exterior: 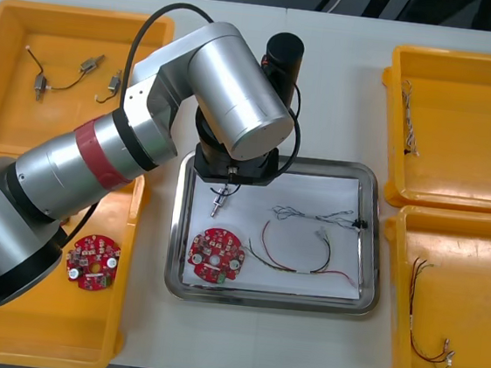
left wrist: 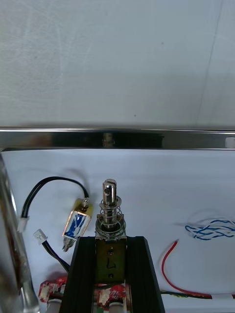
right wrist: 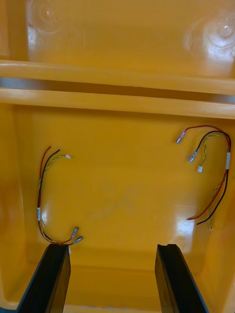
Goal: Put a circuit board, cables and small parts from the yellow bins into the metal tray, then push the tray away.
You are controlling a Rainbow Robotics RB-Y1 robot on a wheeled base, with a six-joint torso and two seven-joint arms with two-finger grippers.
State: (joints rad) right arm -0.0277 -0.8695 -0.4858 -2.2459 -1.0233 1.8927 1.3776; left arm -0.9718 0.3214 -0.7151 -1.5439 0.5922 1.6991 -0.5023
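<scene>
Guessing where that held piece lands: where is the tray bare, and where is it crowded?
Bare: the white strip between the far rim of the metal tray and the blue-and-white cable, right of the left gripper holding the small metal part. Crowded: circuit board in the near-left corner, red-and-yellow cable mid-right, a second small part beside that gripper. The right gripper hangs over a yellow bin.

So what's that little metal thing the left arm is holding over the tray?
A small metal part: a brassy block with a dark mark, and a round-tipped silvery pin rising from it through a coil spring. The left gripper is shut on the block, holding it over the white inside of the metal tray. Black fingers flank its sides.
</scene>
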